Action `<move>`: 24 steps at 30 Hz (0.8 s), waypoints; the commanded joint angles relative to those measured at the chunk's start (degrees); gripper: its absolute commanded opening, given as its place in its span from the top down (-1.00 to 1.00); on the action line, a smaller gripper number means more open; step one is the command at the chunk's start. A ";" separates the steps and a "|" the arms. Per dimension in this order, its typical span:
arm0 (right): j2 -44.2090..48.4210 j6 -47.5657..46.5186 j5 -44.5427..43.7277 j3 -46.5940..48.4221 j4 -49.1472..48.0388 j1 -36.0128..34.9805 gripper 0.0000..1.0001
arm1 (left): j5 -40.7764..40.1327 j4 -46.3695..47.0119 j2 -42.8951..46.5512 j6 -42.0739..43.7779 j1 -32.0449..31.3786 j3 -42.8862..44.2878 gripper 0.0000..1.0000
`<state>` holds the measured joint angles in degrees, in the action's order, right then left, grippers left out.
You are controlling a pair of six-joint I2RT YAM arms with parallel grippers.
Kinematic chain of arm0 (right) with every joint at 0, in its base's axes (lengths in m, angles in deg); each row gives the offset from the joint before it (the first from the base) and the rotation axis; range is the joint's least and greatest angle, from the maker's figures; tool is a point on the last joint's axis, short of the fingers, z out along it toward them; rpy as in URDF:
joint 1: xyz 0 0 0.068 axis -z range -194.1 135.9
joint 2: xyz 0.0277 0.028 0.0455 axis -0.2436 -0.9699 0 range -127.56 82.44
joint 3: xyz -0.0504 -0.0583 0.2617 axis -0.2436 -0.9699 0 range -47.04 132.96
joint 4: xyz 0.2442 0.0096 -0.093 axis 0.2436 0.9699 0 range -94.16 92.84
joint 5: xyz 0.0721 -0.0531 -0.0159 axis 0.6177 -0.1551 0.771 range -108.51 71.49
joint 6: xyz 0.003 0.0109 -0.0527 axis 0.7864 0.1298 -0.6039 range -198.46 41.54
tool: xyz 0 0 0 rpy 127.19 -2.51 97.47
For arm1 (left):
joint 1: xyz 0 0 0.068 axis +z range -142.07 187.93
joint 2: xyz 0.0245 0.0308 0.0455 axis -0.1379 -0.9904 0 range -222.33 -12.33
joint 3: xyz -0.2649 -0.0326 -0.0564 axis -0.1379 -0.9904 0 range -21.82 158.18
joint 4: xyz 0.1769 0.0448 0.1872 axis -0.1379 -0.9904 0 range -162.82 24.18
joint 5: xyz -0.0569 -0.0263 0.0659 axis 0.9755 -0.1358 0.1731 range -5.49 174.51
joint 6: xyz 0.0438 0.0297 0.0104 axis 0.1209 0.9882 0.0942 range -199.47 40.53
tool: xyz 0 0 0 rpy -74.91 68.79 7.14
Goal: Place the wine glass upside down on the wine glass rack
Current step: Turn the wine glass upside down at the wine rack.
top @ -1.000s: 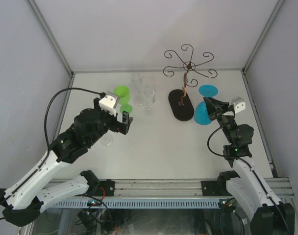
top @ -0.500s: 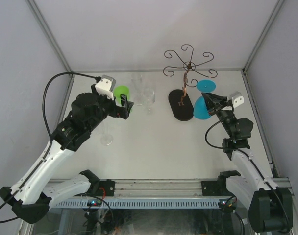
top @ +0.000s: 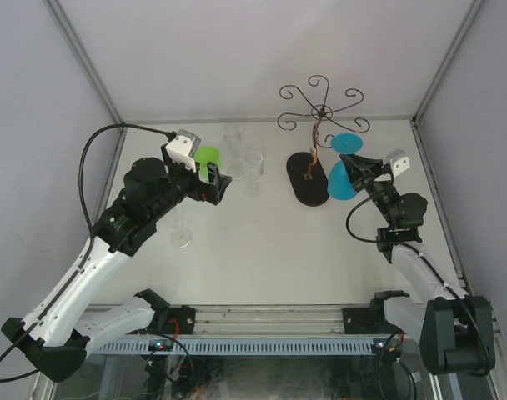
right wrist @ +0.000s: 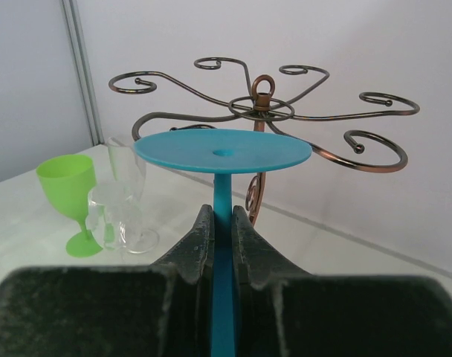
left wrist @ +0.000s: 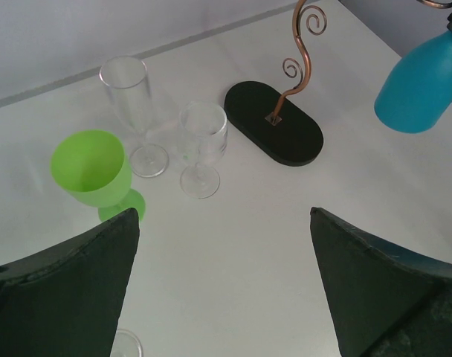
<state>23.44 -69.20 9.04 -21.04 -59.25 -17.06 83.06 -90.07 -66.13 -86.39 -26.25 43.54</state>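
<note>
Blue wine glass (top: pixel 339 181) shifted closer to the wine glass rack (top: pixel 320 109) over the last second. I saw it inverted in the air, foot up near the spiral arms, not hung. Right gripper (right wrist: pixel 222 217) pinched its stem. Left gripper (top: pixel 213 184) hovered, fingers spread wide, near the green glass (left wrist: pixel 89 166).

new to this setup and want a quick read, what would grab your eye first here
The bright blue wine glass stands out: the right gripper is shut on its stem, holding it off the table at right with its flat foot near the curled arms of the wine glass rack. At left, a green glass stands by a tall clear flute and a shorter clear glass, with the open left gripper hovering near them.
</note>
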 commanded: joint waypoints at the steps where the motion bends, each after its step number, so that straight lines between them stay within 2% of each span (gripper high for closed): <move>1: -0.59 0.57 0.72 2.89 -4.96 0.50 1.00 | 3.62 3.68 0.02 -0.06 0.68 -1.23 -0.99; 24: -11.29 5.02 5.25 6.47 -14.58 -0.03 1.00 | 5.58 4.15 0.35 0.81 0.66 -2.43 -0.99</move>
<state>13.45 -65.49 12.87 -17.81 -69.32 -16.49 87.10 -88.58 -66.43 -86.35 -25.90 42.62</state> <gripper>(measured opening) 0.040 0.996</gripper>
